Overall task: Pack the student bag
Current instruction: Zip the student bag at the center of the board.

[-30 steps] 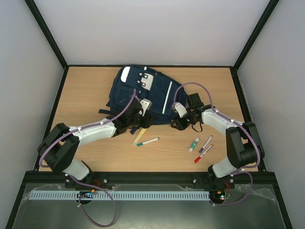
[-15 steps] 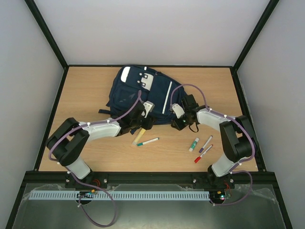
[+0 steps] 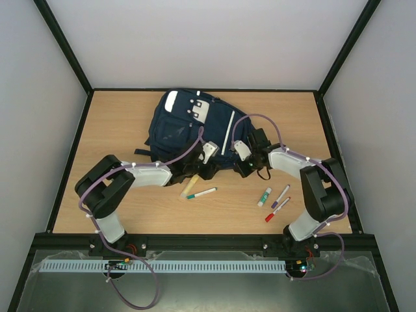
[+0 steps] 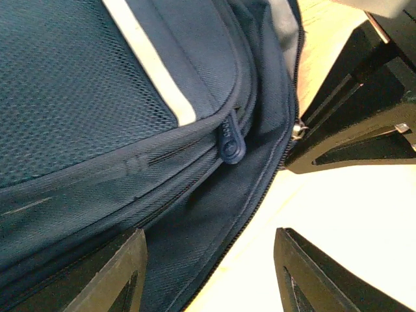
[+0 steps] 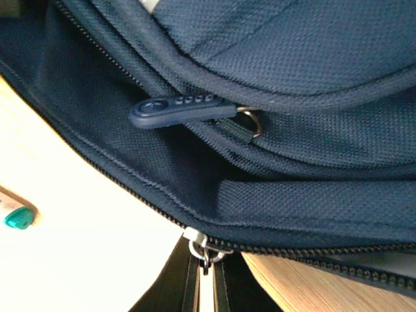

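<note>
student bag [image 3: 185, 127] lies flat at 12 o'clock on the table [image 3: 110, 136], front face up. Both grippers sit at its near edge, roughly 6 o'clock of the bag, close to each other.

right gripper [image 5: 203, 276]: fingers pressed together, pinching the metal zip slider [image 5: 199, 247] on the lowest zip line. The hold is at the very tips, so purchase looks thin. The rubber pull tab [image 5: 174, 109] above it belongs to another zip and is untouched.

left gripper [image 4: 209, 239]: spread, bag hem between the fingers, nothing gripped.

My read: the step is unzipping the main compartment. To do it well:
- left clamps the hem just beside the slider first, so the bag can't drag
- right pulls along the zip track, low, following the seam curve, not upward
- slow; that small tab can slip out
- mind arm-to-arm clearance

Loose pens: yellow highlighter [image 3: 189, 187] and green marker [image 3: 202, 193] at 6 o'clock of the bag, three markers [image 3: 281, 195] at 4 o'clock.
</note>
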Controlling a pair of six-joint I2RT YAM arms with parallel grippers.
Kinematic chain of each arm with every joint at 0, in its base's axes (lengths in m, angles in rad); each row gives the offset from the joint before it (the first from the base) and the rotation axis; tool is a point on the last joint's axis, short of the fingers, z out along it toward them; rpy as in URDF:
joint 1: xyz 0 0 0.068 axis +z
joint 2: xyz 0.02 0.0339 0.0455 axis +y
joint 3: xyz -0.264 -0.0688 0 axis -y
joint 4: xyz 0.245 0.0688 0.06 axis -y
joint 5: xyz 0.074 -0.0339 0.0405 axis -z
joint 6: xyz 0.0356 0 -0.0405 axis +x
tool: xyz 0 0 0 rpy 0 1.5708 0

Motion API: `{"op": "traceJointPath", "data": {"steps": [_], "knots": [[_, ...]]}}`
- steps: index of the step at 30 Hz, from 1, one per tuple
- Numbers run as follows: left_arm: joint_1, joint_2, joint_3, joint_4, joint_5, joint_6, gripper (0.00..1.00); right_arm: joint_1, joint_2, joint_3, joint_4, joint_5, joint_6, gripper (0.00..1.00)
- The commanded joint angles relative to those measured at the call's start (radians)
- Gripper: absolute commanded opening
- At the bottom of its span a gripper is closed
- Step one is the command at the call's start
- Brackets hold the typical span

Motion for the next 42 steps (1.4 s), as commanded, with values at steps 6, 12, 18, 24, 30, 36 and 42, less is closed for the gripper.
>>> {"op": "traceJointPath", "data": {"steps": [6, 12, 18, 24, 30, 36, 42], "knots": [[-0.007, 0.089, 0.037, 0.118, 0.189, 0.063, 0.56, 0.005, -0.001, 0.095, -0.232, -0.034, -0.085, 0.01], [-0.008, 0.136, 0.046, 0.148, 0.183, 0.07, 0.49, 0.005, 0.058, 0.192, -0.428, -0.041, -0.128, 0.01], [-0.009, 0.158, 0.04, 0.194, 0.143, 0.068, 0.25, 0.006, 0.132, 0.296, -0.614, -0.019, -0.175, 0.01], [-0.009, 0.132, 0.008, 0.215, 0.116, 0.092, 0.04, -0.025, 0.228, 0.419, -0.753, 0.077, -0.213, 0.01], [-0.023, 0.094, -0.031, 0.219, 0.094, 0.119, 0.02, -0.113, 0.337, 0.61, -0.911, 0.169, -0.241, 0.01], [-0.06, 0.055, -0.055, 0.181, 0.031, 0.15, 0.02, -0.166, 0.369, 0.705, -0.973, 0.318, -0.296, 0.01], [-0.08, -0.006, -0.086, 0.138, -0.035, 0.18, 0.02, -0.242, 0.43, 0.792, -0.96, 0.416, -0.329, 0.01]]}}
